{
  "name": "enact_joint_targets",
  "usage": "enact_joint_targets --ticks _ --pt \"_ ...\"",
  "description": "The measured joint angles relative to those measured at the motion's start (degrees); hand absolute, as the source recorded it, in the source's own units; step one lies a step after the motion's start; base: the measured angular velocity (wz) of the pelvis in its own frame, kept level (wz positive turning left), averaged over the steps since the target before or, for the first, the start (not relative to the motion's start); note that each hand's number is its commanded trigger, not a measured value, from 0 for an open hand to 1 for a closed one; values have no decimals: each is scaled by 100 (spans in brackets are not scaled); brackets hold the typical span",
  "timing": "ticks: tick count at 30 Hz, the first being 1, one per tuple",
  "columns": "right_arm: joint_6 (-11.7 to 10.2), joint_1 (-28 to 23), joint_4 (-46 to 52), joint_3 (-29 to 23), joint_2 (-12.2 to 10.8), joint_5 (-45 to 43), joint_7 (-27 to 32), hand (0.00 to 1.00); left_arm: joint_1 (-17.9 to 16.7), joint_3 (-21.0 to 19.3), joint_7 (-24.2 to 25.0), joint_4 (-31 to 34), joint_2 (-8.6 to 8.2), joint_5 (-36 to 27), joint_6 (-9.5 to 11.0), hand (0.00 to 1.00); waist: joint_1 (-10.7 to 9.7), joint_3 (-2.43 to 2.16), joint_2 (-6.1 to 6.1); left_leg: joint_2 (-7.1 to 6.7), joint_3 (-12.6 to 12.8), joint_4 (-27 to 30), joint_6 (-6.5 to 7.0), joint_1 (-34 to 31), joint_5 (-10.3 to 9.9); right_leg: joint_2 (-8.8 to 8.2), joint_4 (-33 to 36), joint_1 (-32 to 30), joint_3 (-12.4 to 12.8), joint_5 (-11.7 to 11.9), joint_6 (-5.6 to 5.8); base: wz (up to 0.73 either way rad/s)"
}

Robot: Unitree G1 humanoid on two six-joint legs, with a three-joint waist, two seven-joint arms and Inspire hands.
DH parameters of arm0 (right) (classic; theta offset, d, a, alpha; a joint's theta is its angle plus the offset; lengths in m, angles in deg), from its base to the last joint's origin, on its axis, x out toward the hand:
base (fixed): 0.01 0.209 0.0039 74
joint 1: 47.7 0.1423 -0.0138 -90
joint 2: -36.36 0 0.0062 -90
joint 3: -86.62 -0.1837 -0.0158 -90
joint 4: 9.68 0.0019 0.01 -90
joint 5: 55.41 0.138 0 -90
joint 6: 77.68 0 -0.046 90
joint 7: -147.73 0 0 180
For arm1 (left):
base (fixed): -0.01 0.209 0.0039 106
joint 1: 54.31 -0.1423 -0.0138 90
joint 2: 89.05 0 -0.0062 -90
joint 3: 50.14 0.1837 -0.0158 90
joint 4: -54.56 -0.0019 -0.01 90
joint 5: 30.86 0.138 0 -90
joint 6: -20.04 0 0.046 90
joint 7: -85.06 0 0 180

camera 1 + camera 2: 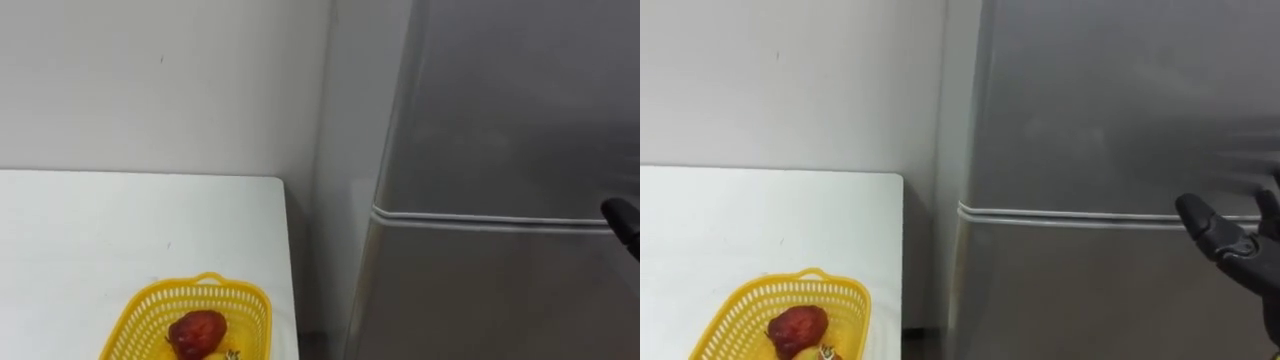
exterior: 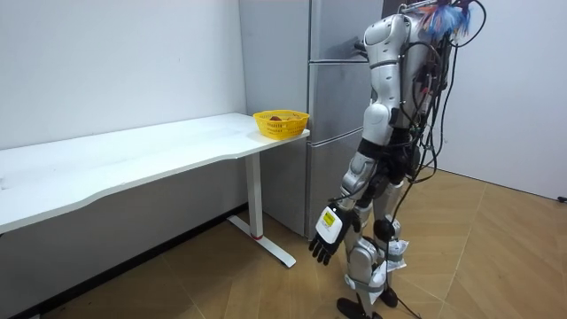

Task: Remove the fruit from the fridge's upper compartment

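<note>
A grey fridge (image 1: 1120, 100) stands before me with both doors shut; a pale seam (image 1: 1070, 215) divides the upper door from the lower one. My right hand (image 1: 1225, 245) is raised at the right edge of the eye views, level with that seam, fingers stretched out and holding nothing; whether it touches the door I cannot tell. One fingertip (image 1: 622, 215) of it shows in the left eye view. In the room view my left hand (image 2: 326, 236) hangs by my thigh, fingers relaxed and empty.
A white table (image 1: 100, 230) stands to my left, its corner close to the fridge side. On it sits a yellow mesh basket (image 1: 150, 300) with a red fruit (image 1: 197, 332) inside. A narrow gap separates the table from the fridge.
</note>
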Motion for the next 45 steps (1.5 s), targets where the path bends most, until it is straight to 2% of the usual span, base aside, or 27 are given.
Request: enact_joint_targets --ticks 7,19,25,27,32,35,38,39,43,45 --pt "0 -1 0 -1 0 14 8 0 -37 -56 2 8 -18 2 0 0 2 0 -4 2 18 -12 0 42 0 1 6 -31 12 -2 -2 0" --pt "-36 -1 0 3 0 -49 -26 0 246 -126 9 87 -17 136 -8 0 -41 -10 47 4 10 -4 -1 -4 0 1 -6 -42 1 0 -4 0" --pt "-34 -1 6 -2 0 -90 -61 0 216 -128 18 198 -18 269 -108 0 -137 -31 53 3 14 -4 -1 -9 0 2 -14 -26 -4 2 -2 0" --pt "-33 -1 27 -2 1 -90 -57 0 214 -129 18 186 -18 269 -110 0 -149 -53 86 3 16 -5 -2 14 1 8 -14 15 -1 8 3 0" --pt "-31 2 66 -5 4 -128 66 0 230 -140 1 191 -17 258 -109 0 -160 -69 157 7 117 -113 -3 171 1 23 -11 68 98 8 4 -9" --pt "-31 0 63 -53 4 -194 380 0 193 -140 -10 266 -13 236 -92 0 -255 -35 195 5 125 -164 -3 187 0 25 -12 75 109 6 7 -1" --pt "-37 -1 60 -93 3 -465 840 0 187 -121 -79 304 -5 223 -93 0 -345 -22 213 3 149 -170 -3 164 0 27 -16 54 133 3 10 -3" --pt "-46 -12 37 -101 -1 -594 994 0 168 -78 -99 305 -1 203 -95 0 -394 3 263 1 149 -163 -3 156 0 27 -27 55 136 3 11 0" --pt "-47 -155 -275 -183 -80 -850 1491 0 170 37 -126 407 3 157 -101 0 -484 -21 268 -1 143 -150 -3 129 0 34 -105 59 120 12 23 2" --pt "-44 -252 -498 -236 -260 -1024 1835 0 190 110 -128 393 4 158 -146 0 -487 -26 309 -2 145 -153 -3 98 1 39 -104 26 132 12 24 -2"
